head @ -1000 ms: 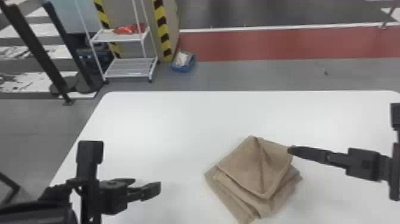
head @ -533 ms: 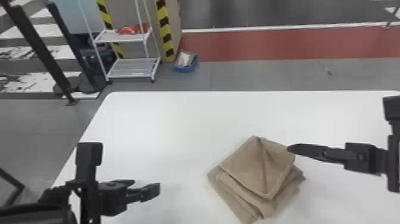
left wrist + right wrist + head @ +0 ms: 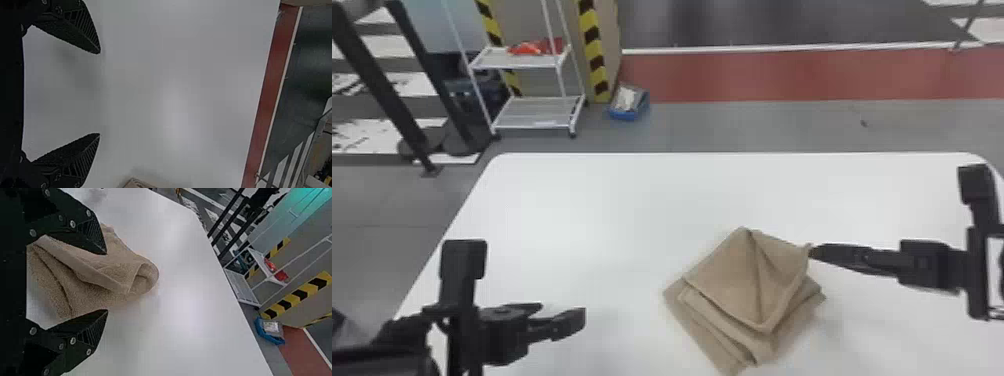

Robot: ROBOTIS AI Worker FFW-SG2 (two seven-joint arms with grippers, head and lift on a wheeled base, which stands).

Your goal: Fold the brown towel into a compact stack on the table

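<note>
Although the brown soft-cloth towel [image 3: 727, 280] lies folded in several layers on the white smooth-topped table [image 3: 592, 215], its edges are staggered and its upper layer curls loosely. Folding is judged well advanced; aligning the layers and flattening the curl appear outstanding. The black two-fingered right gripper [image 3: 106, 282] is at the towel's right side, fingers wide apart, clamped on nothing. The black two-fingered left gripper [image 3: 99, 93], well apart to the towel's left, is spread wide and empty.
</note>
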